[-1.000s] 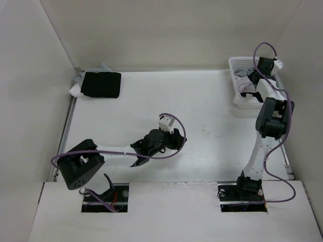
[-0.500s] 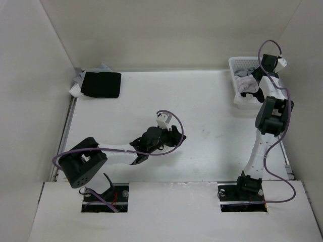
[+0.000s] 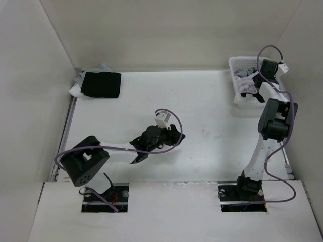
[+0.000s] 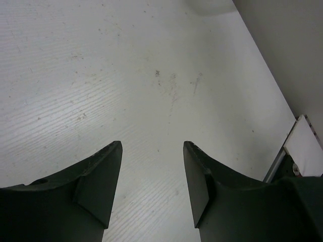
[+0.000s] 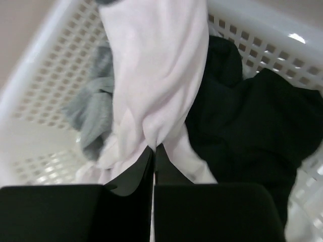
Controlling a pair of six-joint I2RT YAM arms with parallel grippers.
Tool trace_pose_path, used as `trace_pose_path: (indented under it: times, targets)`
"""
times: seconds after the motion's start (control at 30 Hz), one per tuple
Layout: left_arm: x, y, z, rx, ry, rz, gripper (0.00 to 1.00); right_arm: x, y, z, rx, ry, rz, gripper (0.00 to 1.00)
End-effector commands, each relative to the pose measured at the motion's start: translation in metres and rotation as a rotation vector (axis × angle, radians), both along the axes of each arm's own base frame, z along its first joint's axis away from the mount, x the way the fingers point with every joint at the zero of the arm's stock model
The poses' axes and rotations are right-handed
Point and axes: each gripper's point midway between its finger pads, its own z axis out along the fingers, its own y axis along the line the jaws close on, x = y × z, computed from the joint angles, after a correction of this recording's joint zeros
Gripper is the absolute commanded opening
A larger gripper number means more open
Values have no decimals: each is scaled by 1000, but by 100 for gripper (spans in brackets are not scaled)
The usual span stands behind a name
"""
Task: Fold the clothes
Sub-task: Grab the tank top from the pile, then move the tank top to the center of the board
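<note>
The white garment [image 5: 156,75] lies in the white lattice basket [image 5: 40,65] at the upper right of the overhead view, draped partly over a black garment [image 5: 252,116] and beside a grey garment [image 5: 93,111]; the right jaws are closed on a gathered pleat of it, at the bottom centre of the right wrist view; the left jaws stand open above the bare table [image 4: 126,60], holding nothing; the cloth looks thin, light and limp, so it should sag when lifted and may drag its neighbours; a hem or corner would likely give better control than this mid-cloth pinch.
</note>
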Motion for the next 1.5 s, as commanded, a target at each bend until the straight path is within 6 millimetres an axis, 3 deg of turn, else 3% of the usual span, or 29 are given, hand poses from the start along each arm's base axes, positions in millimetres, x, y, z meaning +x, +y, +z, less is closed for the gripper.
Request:
trace_pose_path:
  times: [0.0,0.03,0.1,0.17,0.2,0.23,0.33,0.37,0.4,0.43,0.53,0.6,0.67,0.7,0.83,0.9,0.97,1.0,1.03,1.1,1.17,1.2,1.23,1.3,1.37,1.47]
  targets:
    - [7,5,22,-74,-37,22,49,-16,42,193,-102,-457,62,0]
    - [8,6,23,-75,-38,24,49,-20,48,201,-106,-477,70,0]
    - [11,13,32,-92,-51,47,49,-53,87,253,-122,-592,137,0]
    - [14,21,41,-107,-58,71,49,-81,117,285,-122,-668,186,0]
    - [16,28,46,-113,-63,91,49,-91,127,294,-120,-690,207,0]
    - [21,38,54,-123,-70,127,49,-112,152,312,-110,-733,262,0]
    - [29,64,71,-137,-85,215,49,-156,200,343,-83,-816,389,0]
    - [33,78,79,-139,-87,260,49,-179,221,358,-68,-859,447,0]
    - [36,91,85,-144,-90,297,49,-217,249,382,-46,-926,535,1]
    - [37,99,89,-148,-94,316,49,-231,259,391,-33,-949,567,1]
    - [39,131,105,-170,-109,396,49,-298,304,424,52,-1042,755,2]
    - [39,154,116,-188,-120,458,49,-334,338,427,142,-1059,920,3]
    - [38,168,125,-201,-135,495,49,-352,362,417,229,-1032,1019,3]
    - [35,177,131,-210,-145,516,49,-368,386,405,306,-1003,1119,3]
    - [32,204,143,-226,-170,610,49,-409,428,408,407,-1018,1291,3]
    - [32,208,146,-228,-176,630,49,-416,441,405,423,-1007,1323,3]
    - [33,212,144,-228,-174,646,49,-414,460,385,426,-960,1357,4]
    - [34,214,142,-230,-168,657,49,-406,466,373,425,-935,1350,4]
    - [34,215,139,-230,-162,663,49,-388,474,349,412,-882,1338,6]
    - [34,219,132,-229,-152,686,49,-343,485,301,395,-777,1318,7]
    - [35,223,120,-214,-134,708,49,-278,502,234,427,-596,1325,8]
    - [35,223,114,-201,-123,711,49,-262,508,218,432,-553,1332,8]
    - [36,223,108,-190,-111,713,49,-230,515,189,431,-484,1335,9]
    - [39,224,95,-158,-85,724,49,-182,525,150,392,-402,1337,13]
    - [43,223,85,-135,-59,731,49,-132,514,117,342,-323,1248,34]
    - [46,223,73,-116,-30,740,49,-111,492,94,282,-262,1133,54]
